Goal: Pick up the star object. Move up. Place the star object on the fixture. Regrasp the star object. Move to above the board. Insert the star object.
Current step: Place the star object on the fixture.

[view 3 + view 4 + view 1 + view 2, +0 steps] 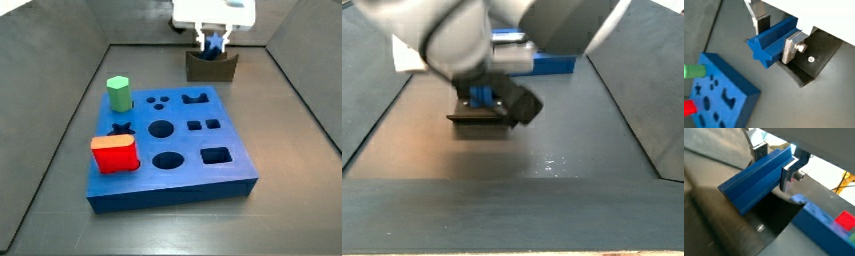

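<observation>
Two steps appear done: gripper jaws clamp the star object above the fixture; placing, regrasp, board insertion remain.

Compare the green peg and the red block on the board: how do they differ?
In a side view, the green peg is a slim hexagonal column, while the red block is squat and boxy. The peg stands farther back along the board's edge, nearer the fixture; the block stands at the front corner. Both stand upright in the board, away from the gripper, which holds the star object over the fixture.

wrist views close on end effector, side views opposed
</observation>
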